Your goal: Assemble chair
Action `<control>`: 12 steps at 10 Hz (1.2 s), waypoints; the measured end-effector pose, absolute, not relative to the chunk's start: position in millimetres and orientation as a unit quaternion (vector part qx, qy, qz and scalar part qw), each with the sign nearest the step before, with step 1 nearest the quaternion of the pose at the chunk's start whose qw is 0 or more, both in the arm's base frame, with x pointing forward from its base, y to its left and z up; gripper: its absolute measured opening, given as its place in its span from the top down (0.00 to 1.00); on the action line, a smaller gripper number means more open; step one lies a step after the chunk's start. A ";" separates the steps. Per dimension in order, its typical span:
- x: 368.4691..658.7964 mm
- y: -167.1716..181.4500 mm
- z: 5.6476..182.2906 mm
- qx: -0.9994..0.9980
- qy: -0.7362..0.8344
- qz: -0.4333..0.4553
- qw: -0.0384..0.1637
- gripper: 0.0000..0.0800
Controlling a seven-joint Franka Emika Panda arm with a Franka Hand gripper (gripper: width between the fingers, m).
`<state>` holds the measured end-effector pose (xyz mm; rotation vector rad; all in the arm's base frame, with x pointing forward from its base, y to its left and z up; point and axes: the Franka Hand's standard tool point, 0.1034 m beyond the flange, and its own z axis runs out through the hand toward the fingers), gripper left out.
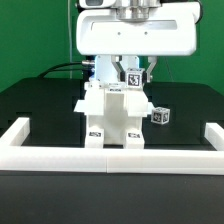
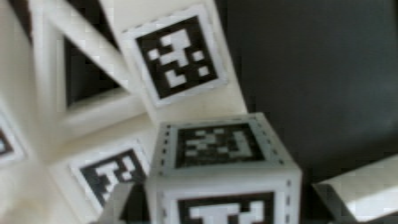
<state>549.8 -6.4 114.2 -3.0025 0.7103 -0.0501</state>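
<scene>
The chair (image 1: 112,118) stands half-built on the table (image 1: 40,105), just behind the wall (image 1: 110,155), with a loose block (image 1: 160,116) beside it. The gripper (image 1: 134,70) sits at a tagged piece (image 1: 133,75) on top of the chair, and its jaws pinch it. If the piece goes in tilted, it may jam or tip the chair.

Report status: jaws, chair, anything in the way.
Gripper at top of the chair, jaws closed on a tagged piece. Chair partly built, upright by the barrier wall. Loose tagged piece at exterior view's right, apart from the chair.
</scene>
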 end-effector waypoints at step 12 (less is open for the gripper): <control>549.9 0.1 112.8 -0.967 0.250 -0.016 0.032 0.20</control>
